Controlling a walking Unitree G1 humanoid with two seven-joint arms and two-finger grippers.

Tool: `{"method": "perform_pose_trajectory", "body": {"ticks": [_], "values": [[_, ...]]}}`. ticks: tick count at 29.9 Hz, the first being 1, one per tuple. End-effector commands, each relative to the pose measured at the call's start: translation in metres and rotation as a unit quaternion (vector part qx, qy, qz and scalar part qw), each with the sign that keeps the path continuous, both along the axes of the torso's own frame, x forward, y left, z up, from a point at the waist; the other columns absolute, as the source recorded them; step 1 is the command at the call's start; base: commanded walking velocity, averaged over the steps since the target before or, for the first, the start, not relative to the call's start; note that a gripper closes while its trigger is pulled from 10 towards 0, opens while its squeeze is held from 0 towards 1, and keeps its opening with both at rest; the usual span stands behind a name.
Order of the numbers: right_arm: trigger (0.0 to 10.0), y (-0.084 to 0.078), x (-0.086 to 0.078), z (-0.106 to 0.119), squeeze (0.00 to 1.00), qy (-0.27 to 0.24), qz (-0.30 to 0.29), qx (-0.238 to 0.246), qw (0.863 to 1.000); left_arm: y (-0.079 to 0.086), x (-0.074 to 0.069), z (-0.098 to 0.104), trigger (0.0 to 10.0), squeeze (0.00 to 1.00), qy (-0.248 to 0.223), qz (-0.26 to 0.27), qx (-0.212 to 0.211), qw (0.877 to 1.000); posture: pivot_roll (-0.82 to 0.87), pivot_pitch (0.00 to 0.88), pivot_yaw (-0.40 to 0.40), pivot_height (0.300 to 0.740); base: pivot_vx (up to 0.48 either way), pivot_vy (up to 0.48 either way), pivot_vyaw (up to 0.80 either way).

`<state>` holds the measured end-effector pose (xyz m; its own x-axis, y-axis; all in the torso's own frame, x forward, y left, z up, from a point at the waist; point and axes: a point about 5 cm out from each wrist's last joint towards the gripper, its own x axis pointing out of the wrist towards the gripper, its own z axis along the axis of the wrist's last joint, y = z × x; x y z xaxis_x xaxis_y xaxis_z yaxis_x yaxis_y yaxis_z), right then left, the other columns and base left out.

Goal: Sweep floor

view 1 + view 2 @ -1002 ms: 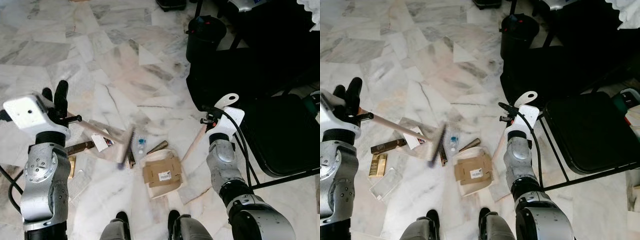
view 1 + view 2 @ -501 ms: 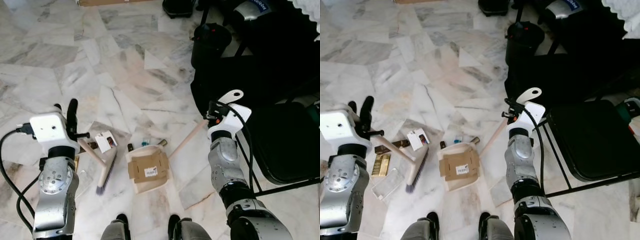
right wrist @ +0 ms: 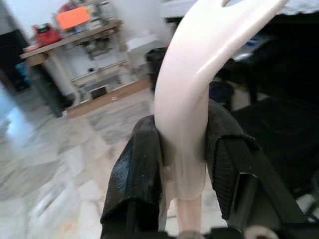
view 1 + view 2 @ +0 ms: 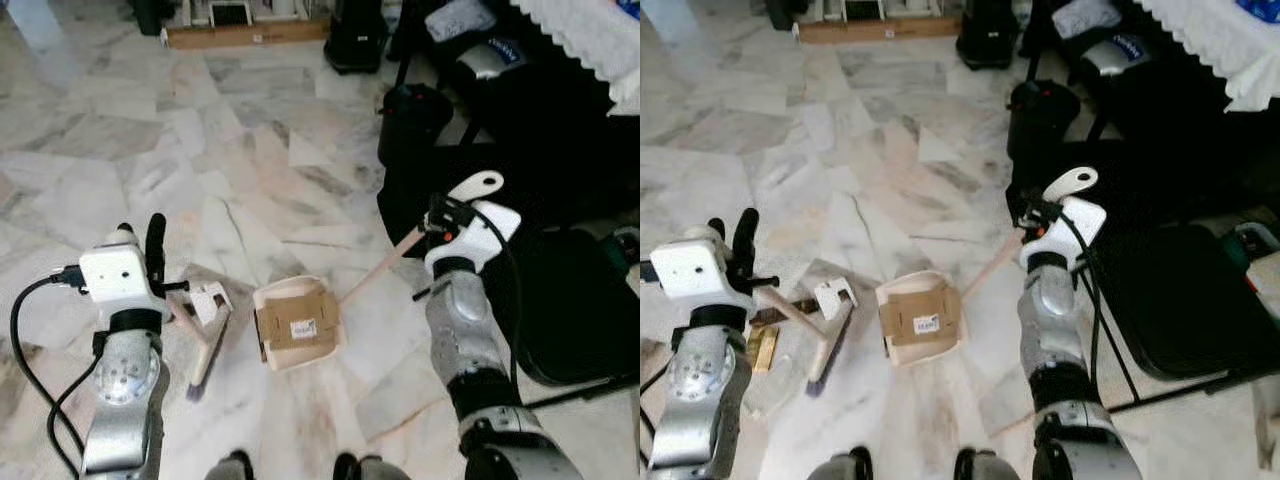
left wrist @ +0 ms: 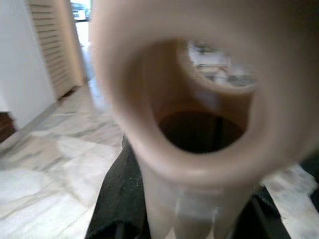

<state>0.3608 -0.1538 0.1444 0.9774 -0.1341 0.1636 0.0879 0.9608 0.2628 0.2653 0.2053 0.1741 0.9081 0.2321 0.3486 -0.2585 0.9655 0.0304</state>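
standing on pale marble floor (image 4: 250,130) | left gripper (image 4: 150,262) clenching broom (image 4: 205,345), near left | right gripper (image 3: 182,149) gripping dustpan (image 4: 295,322), cardboard inside, centre | black chair (image 4: 1185,300) sitting right

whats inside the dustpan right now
A flattened brown cardboard piece with a white label lies in the cream plastic dustpan, covering most of its floor; anything beneath the cardboard is hidden.

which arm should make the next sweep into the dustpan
Left, probably. The left end effector holds the brush, whose head rests on the floor just left of the dustpan. The right end effector grips the dustpan's long handle, so it should just steady it.
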Motion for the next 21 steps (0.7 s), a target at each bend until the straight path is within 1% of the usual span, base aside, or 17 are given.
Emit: {"method": "perform_pose_trajectory", "body": {"ticks": [1, 6, 10, 13, 15, 17, 21], "values": [[10.0, 0.0049, -0.0001, 0.0121, 0.0, -0.027, 0.013, 0.006, 1.0, 0.0078, -0.0032, 0.0015, 10.0, 0.0, -0.013, 0.024, 0.006, 1.0, 0.06, 0.083, -0.054, 0.74, 0.0, 0.0, 0.79], [10.0, 0.0058, -0.0024, 0.0116, 0.0, -0.027, 0.014, 0.006, 1.0, 0.0097, -0.0034, 0.0004, 10.0, 0.0, -0.015, 0.029, 0.002, 0.999, 0.05, 0.063, -0.053, 0.74, 0.0, 0.0, 0.79], [10.0, 0.0032, -0.0035, 0.0115, 0.0, -0.026, 0.017, 0.006, 1.0, 0.0025, 0.0006, -0.0007, 10.0, 0.0, -0.014, 0.007, 0.001, 1.0, 0.05, 0.053, -0.052, 0.74, 0.0, 0.0, 0.79], [10.0, 0.0031, -0.0033, 0.012, 0.0, -0.027, 0.018, 0.002, 0.999, 0.0006, 0.0019, -0.0009, 10.0, 0.0, -0.013, -0.002, 0.001, 1.0, 0.05, 0.054, -0.047, 0.74, 0.0, 0.0, 0.79], [10.0, 0.0034, -0.0033, 0.0121, 0.0, -0.027, 0.018, 0.001, 0.999, 0.0009, 0.0022, -0.0007, 10.0, 0.0, -0.013, -0.002, 0.003, 1.0, 0.06, 0.057, -0.04, 0.74, 0.0, 0.0, 0.79], [10.0, 0.009, -0.0037, 0.0111, 0.0, -0.027, 0.03, -0.001, 0.999, 0.0036, 0.0021, -0.0004, 10.0, 0.0, -0.009, -0.004, 0.009, 1.0, 0.07, 0.064, -0.031, 0.74, 0.0, 0.0, 0.79], [10.0, 0.0128, -0.0053, 0.0109, 0.0, -0.028, 0.032, -0.001, 0.999, 0.0085, 0.0012, -0.0011, 10.0, 0.0, -0.006, 0.005, 0.01, 1.0, 0.06, 0.071, -0.028, 0.74, 0.0, 0.0, 0.79]]}}
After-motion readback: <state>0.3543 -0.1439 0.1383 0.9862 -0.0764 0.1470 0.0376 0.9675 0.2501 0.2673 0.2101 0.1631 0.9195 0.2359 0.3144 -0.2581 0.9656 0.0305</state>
